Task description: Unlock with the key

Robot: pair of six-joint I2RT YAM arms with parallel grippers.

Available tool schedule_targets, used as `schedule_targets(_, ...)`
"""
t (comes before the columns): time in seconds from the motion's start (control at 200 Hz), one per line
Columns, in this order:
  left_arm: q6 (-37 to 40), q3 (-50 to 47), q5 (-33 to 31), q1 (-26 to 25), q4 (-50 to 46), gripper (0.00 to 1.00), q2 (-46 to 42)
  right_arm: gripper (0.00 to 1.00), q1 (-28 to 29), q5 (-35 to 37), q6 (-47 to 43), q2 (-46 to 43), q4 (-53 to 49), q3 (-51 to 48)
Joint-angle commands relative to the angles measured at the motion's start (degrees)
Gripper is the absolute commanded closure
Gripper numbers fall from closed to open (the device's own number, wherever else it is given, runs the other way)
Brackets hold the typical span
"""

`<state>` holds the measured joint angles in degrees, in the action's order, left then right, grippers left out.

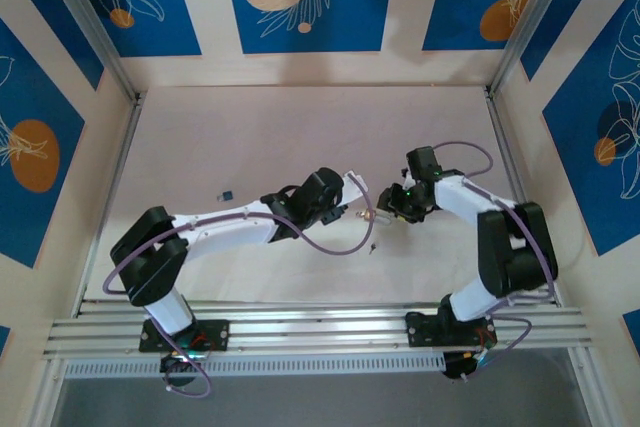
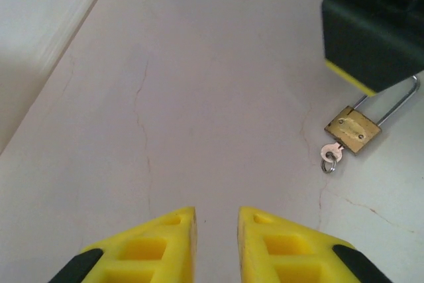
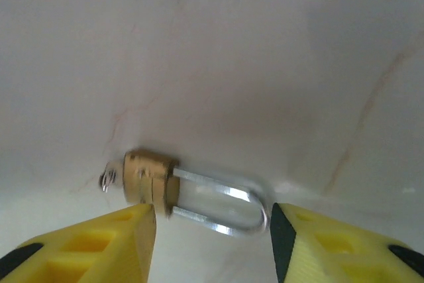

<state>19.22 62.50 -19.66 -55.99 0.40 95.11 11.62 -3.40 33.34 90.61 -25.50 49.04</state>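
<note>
Overhead, reading left to right: a small dark object point(image 1: 228, 192) lies alone on the pale bench point(image 1: 300, 127), close behind the left forearm. The left arm point(image 1: 220, 227) reaches rightward across the bench toward its middle. In the left wrist view the left pincer point(image 2: 216, 246) hangs above bare bench, its yellow fingertips point(image 2: 165, 240) parted by a narrow gap with nothing between them. Ahead of it and to the right lies the brass padlock point(image 2: 352, 129), flat on the bench, with the key point(image 2: 329, 156) seated in the bottom of its body and a long steel shackle point(image 2: 396, 105) running toward the black housing of the right pincer point(image 3: 212, 230). In the right wrist view that pincer is spread wide, its two yellow fingers point(image 3: 99, 246) set either side of the shackle. Whether either finger touches the padlock cannot be told.
</note>
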Motion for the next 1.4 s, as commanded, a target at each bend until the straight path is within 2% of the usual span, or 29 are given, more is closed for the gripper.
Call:
schedule_targets(0.0, -2.82, -1.08, -1.46, 0.53, -0.70, 0.78, 0.42, 0.48, 0.67, -3.43, -1.47, 5.08, 3.14, 2.69)
schedule_targets(0.095, -2.86, -1.67, -1.80, 0.70, -0.80, 0.78, 0.24, 0.47, 2.81, -2.32, -2.89, 6.17, 2.55, 3.95)
schedule_targets(0.325, -2.08, -1.87, -2.36, 0.95, -1.26, 0.78, -0.31, 0.47, 6.13, -7.28, -1.06, 5.13, -0.22, 3.75)
schedule_targets(0.495, -1.84, -1.50, -2.51, 1.31, -1.53, 0.78, 0.17, 0.47, 8.00, -7.72, 0.12, 3.84, -0.51, 3.31)
schedule_targets(0.67, -2.34, -0.62, -1.56, 1.32, -1.90, 0.78, 1.47, 0.47, 7.72, -6.74, 0.14, 5.01, 0.01, 4.13)
schedule_targets(0.785, -3.10, 0.59, -1.12, 1.40, -2.66, 0.77, 2.48, 0.47, 7.09, -11.32, 0.91, 3.40, 0.40, 4.72)
schedule_targets(0.925, -5.83, 1.98, -0.32, 2.00, -2.36, 0.70, 3.49, 0.47, 2.78, -22.29, 5.86, -0.21, 6.48, 1.42)
schedule_targets(0.955, -6.82, 2.25, -0.81, 2.16, -2.09, 0.65, 3.75, 0.47, 2.03, -23.34, 6.17, -0.50, 6.97, 1.04)
schedule_targets(1.05, -9.37, 2.98, 0.75, 2.84, -1.78, 0.51, 4.18, 0.47, 1.54, -21.98, 4.66, -1.40, 4.61, 1.41)
schedule_targets(1.1, -10.27, 3.77, 2.59, 3.17, -2.09, 0.48, 4.85, 0.47, 0.68, -20.77, 4.21, -2.75, 3.59, 1.05)
schedule_targets(1.23, -13.43, 11.25, 8.70, 3.21, -8.85, 0.46, 9.52, 0.47, -4.19, -15.41, 4.02, -7.90, 0.40, -0.49)
schedule_targets(1.396, -22.67, 32.96, 15.29, 3.00, -32.80, 0.52, 22.80, 0.46, -12.23, -9.56, 5.62, -15.14, -2.01, -3.24)
